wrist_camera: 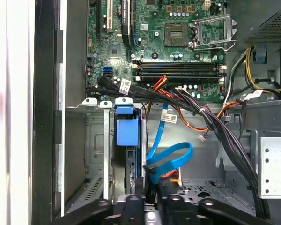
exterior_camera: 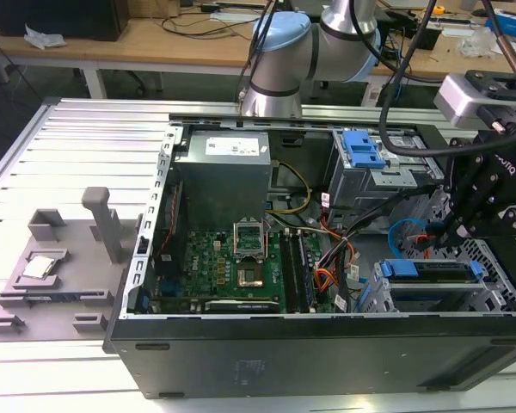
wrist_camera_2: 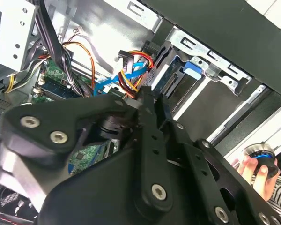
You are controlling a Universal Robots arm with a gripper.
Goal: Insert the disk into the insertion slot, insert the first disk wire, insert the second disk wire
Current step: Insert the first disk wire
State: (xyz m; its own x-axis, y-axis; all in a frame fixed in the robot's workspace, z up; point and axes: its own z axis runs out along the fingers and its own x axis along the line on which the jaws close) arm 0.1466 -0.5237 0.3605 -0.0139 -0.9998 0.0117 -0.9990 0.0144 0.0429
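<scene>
disk (wrist_camera: 126, 133) in insertion slot (wrist_camera: 96, 150), end effector (wrist_camera: 151, 190) apparently pinching blue wire (wrist_camera: 156, 138), contact hidden

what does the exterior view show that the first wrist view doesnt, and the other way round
Exterior view adds: the robot arm, the grey power supply, the slotted aluminium table and a grey fixture tray beside the case. First wrist view adds: a small blue port at the motherboard's edge and a white tag on the black cables. Both share: the motherboard, the CPU socket, the blue cable and the disk in its blue carrier.
</scene>
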